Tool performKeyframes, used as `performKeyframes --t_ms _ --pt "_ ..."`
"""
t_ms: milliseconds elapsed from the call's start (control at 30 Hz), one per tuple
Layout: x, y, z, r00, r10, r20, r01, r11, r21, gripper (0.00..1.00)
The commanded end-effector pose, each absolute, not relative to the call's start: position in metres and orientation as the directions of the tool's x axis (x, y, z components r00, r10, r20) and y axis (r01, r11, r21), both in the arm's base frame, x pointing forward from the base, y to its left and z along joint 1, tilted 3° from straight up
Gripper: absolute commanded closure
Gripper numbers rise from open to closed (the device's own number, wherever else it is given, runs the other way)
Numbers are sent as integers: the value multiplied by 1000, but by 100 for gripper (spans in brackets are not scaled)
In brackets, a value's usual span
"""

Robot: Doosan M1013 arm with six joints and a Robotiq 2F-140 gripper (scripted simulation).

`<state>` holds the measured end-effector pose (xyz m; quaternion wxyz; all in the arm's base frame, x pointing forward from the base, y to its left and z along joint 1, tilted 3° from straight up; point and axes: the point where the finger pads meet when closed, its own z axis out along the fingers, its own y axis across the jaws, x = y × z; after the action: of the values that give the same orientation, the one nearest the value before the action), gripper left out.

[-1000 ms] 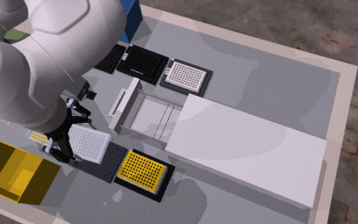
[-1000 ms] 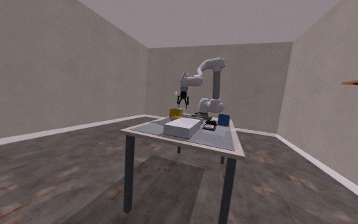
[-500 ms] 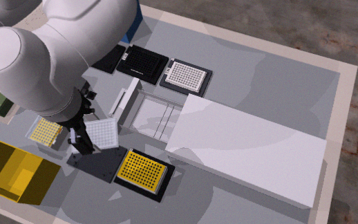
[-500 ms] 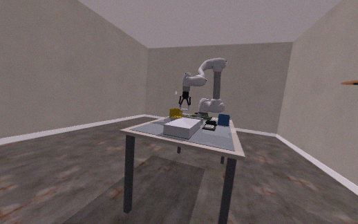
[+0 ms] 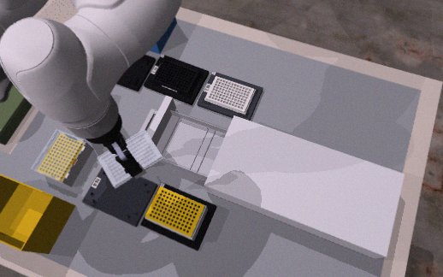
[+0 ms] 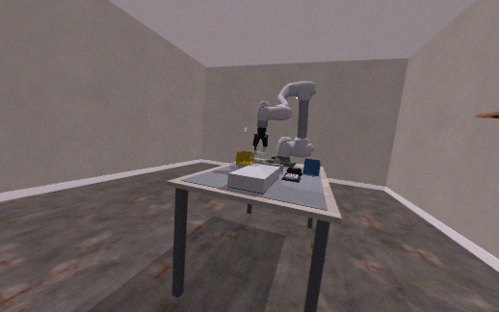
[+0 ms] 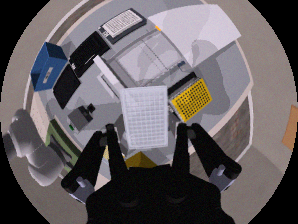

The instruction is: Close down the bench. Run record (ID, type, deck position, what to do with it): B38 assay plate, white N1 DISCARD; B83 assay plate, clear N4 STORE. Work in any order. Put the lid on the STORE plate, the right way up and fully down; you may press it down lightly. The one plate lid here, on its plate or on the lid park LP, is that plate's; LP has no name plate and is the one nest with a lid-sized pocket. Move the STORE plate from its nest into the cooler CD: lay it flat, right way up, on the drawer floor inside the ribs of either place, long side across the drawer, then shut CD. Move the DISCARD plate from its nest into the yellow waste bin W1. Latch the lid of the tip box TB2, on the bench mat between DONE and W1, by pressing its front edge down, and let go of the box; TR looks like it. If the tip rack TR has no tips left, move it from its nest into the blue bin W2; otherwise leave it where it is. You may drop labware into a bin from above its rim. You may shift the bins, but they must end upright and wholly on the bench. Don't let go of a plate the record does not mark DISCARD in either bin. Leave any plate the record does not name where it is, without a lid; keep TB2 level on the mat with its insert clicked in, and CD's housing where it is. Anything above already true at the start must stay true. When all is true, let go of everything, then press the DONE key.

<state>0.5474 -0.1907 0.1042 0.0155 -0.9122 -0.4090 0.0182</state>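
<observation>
1. Bin [image 5: 50, 227], yellow and open-topped, stands down and to the left of the claw, near the counter [image 5: 431, 128] edge.
2. A tip box [image 5: 60, 157] with a yellow grid under a see-through lid sits just left of the claw.
3. The claw [image 5: 124, 157] hangs under the big white arm [image 5: 73, 64], its fingers clamped across the short width of a pale assay plate [image 5: 144, 149]. The plate is lifted off the counter and reads as level from the wrist view.
4. Right below the held plate lies a dark nest [image 5: 124, 203] with a small label at its left corner and nothing on it.
5. Just right of that nest, a yellow tip rack [image 5: 176, 211] sits in a black holder.
6. Right of the claw the cooler drawer [image 5: 192, 143] is pulled open, its ribbed floor showing.
7. Up and to the right, a second gridded plate [image 5: 230, 94] rests on its dark nest.
8. Farther right stretches the long white cooler housing [image 5: 308, 188].
</observation>
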Motion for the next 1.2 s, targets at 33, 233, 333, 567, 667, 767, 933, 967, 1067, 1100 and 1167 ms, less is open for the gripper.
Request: performKeyframes --t_ms 33,233,333,567,667,767,933,967,1067,1100,1167 --pt "555 -181 104 537 844 -7 842 -537 -48 100" --pt "564 -168 104 359 933 2 932 -358 -48 100" --pt "569 -161 104 264 964 7 964 -263 -48 100" --pt "577 -150 104 133 991 13 990 -132 -46 100" --pt "582 -144 104 133 991 13 990 -132 -46 100" --pt "586 -138 104 133 991 13 990 -132 -46 100" --pt "594 -127 103 133 991 13 990 -132 -46 100" --pt "594 -127 103 133 991 13 990 -132 -46 100" --pt "597 -122 103 133 991 13 990 -132 -46 100" --pt "599 -120 103 133 991 13 990 -132 -46 100" --pt "602 -116 103 133 991 13 990 -132 -46 100"
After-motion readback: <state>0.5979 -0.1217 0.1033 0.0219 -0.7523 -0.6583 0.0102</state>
